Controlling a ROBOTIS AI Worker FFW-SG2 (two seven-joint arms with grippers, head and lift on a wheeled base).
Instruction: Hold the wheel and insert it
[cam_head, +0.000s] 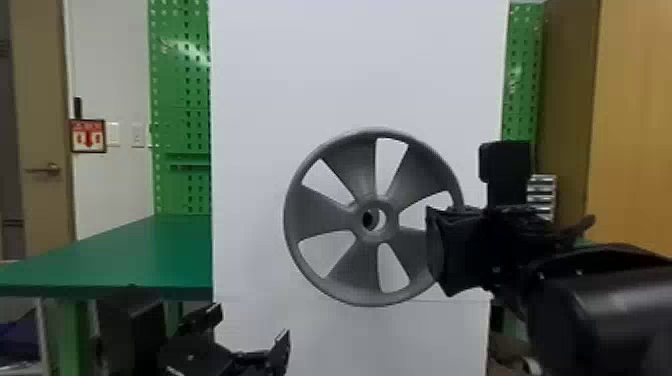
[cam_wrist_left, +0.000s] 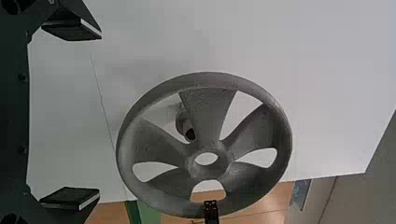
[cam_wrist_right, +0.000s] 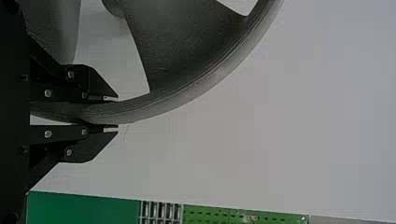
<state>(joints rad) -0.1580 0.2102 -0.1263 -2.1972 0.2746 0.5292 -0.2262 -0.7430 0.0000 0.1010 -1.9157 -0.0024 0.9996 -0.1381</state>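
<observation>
Right now, the wheel (cam_head: 340, 275) is up in the air in front of the white panel (cam_head: 350, 75), grey and round, with five broad spokes running from the hub (cam_head: 391, 225) out to the rim. In the head view it stands upright, its open face towards the camera, and a dark round spot shows through the hole in the hub. The right tool (cam_head: 432, 242) holds it by the rim, at the side towards the robot's right. In the right wrist view, that tool (cam_wrist_right: 114, 113) has one finger on the inner side of the rim and the other on the outer side, closed down to the rim's thickness.

The left tool (cam_head: 251, 327) sits low in the head view, to the left of the wheel and well apart from it. Its two fingers are spread wide with an empty gap between them, which the left wrist view shows too. A round grey stub (cam_wrist_left: 184, 123) sticks out from the panel; the left wrist view catches it through a gap between two spokes, away from the hub's hole.

Off to the left, a green tabletop (cam_head: 125, 255) runs back to a green pegboard (cam_head: 182, 100), and small drawers (cam_head: 542, 195) stand behind the right arm
</observation>
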